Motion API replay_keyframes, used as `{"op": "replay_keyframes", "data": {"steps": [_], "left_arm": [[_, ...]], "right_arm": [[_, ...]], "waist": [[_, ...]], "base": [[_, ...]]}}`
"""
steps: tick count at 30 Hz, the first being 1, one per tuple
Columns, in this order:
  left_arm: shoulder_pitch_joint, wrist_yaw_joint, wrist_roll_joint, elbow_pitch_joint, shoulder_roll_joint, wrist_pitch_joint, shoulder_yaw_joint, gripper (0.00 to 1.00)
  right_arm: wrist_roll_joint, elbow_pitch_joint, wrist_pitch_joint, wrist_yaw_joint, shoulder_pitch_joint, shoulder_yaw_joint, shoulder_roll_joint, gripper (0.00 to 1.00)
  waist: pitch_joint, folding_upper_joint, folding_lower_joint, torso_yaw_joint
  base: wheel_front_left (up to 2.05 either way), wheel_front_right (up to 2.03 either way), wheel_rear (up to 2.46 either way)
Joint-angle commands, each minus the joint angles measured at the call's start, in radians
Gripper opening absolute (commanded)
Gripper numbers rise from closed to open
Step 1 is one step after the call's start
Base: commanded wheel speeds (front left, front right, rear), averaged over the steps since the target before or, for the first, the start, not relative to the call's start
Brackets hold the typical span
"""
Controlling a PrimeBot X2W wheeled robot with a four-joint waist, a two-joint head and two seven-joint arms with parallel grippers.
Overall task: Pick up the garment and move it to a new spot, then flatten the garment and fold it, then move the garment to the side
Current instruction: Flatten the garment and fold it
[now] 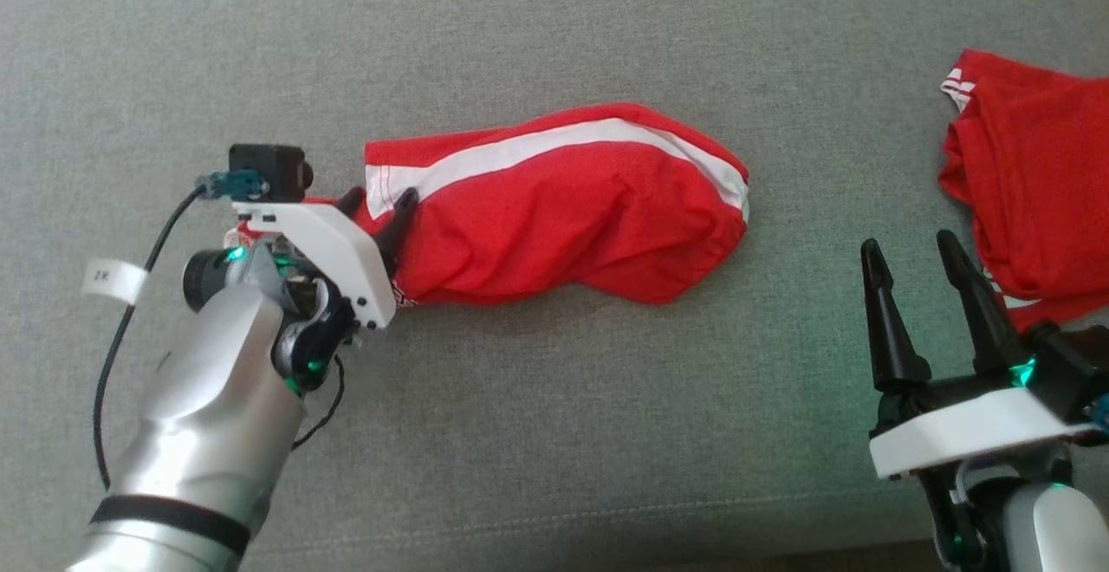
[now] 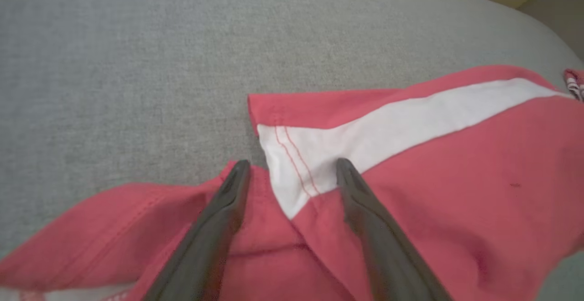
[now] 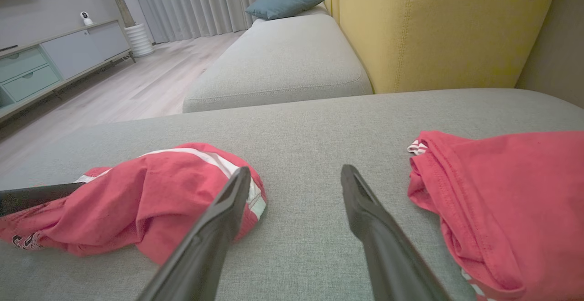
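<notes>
1. Two end effectors, both released. The left end effector (image 1: 379,201) has its fingers spread over the left end of the garment (image 1: 563,208). The right end effector (image 1: 908,244) has its fingers apart and nothing between them.
2. The garment is red with a white stripe (image 1: 554,143). It lies bunched on the grey sofa cushion (image 1: 520,35), near the middle of the head view.
3. Long axis runs left-right across the head view. The hemmed end is at the left end effector, the rounded end points toward the right one.
4. In the left wrist view the fingers straddle the hem corner (image 2: 273,141) and rest on the cloth without pinching it.
5. Left arm is the nearer by far. The right one sits apart from the rounded end, between it and a second red garment (image 1: 1031,182).
6. Judgement: the left closes here for the pickup.
</notes>
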Motion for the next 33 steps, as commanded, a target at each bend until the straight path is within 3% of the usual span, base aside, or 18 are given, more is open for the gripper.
{"op": "replay_keyframes", "data": {"steps": [1,2,3,4,13,19,28,29,30,31,32,33], "left_arm": [[-0.051,-0.009,-0.003,-0.017,0.022,-0.011,0.029,0.75],[-0.055,-0.014,-0.003,-0.013,0.021,-0.016,0.026,0.49],[-0.058,-0.018,-0.001,-0.01,0.021,-0.024,0.023,0.11],[-0.061,-0.022,-0.003,-0.004,0.019,-0.025,0.02,0.0],[-0.082,-0.033,0.015,-0.003,0.018,-0.08,-0.001,0.0],[-0.097,-0.032,0.026,-0.033,0.008,-0.096,-0.016,0.0],[-0.119,-0.037,0.029,-0.049,-0.001,-0.109,-0.035,0.0],[-0.12,-0.037,0.03,-0.05,-0.001,-0.111,-0.037,0.0],[-0.12,-0.037,0.03,-0.05,-0.001,-0.111,-0.037,0.0],[-0.121,-0.038,0.03,-0.052,0.0,-0.116,-0.037,0.0],[-0.122,-0.038,0.032,-0.055,0.002,-0.124,-0.037,0.0],[-0.122,-0.038,0.033,-0.058,0.003,-0.133,-0.037,0.0]], "right_arm": [[0.002,-0.032,-0.013,0.007,-0.037,0.016,-0.006,1.0],[0.002,-0.032,-0.013,0.007,-0.036,0.015,-0.006,1.0],[0.002,-0.031,-0.013,0.007,-0.036,0.014,-0.005,1.0],[0.003,-0.03,-0.013,0.007,-0.035,0.014,-0.005,1.0],[0.012,0.033,0.028,0.007,-0.072,0.022,-0.033,1.0],[0.057,0.177,0.076,0.007,-0.183,0.083,-0.094,1.0],[0.116,0.436,0.081,0.007,-0.368,0.182,-0.108,1.0],[0.123,0.452,0.081,0.007,-0.378,0.19,-0.107,0.89],[0.123,0.452,0.081,0.007,-0.378,0.19,-0.107,0.89],[0.125,0.465,0.08,0.007,-0.388,0.197,-0.11,0.63],[0.129,0.477,0.079,0.007,-0.397,0.203,-0.112,0.06],[0.13,0.483,0.071,0.007,-0.406,0.208,-0.115,0.0]], "waist": [[0.0,0.0,-0.0001,0.001],[0.001,0.0,-0.0001,0.002],[0.001,0.0,-0.0001,0.002],[0.001,0.0,-0.0001,0.004],[0.004,0.0,-0.0001,0.023],[0.036,0.0,-0.0001,0.051],[0.075,0.0,-0.0001,0.085],[0.077,0.0,-0.0001,0.087],[0.077,0.0,-0.0001,0.087],[0.08,0.0,-0.0001,0.088],[0.082,0.0,-0.0001,0.089],[0.084,0.0,-0.0001,0.09]], "base": [[0.0,0.0,0.0],[0.0,0.0,0.0],[0.0,0.0,0.0],[0.0,0.0,0.0],[0.0,0.0,0.0],[0.0,0.0,0.0],[0.0,0.0,0.0],[0.0,0.0,0.0],[0.0,0.0,0.0],[0.0,0.0,0.0],[0.0,0.0,0.0],[0.0,0.0,0.0]]}}
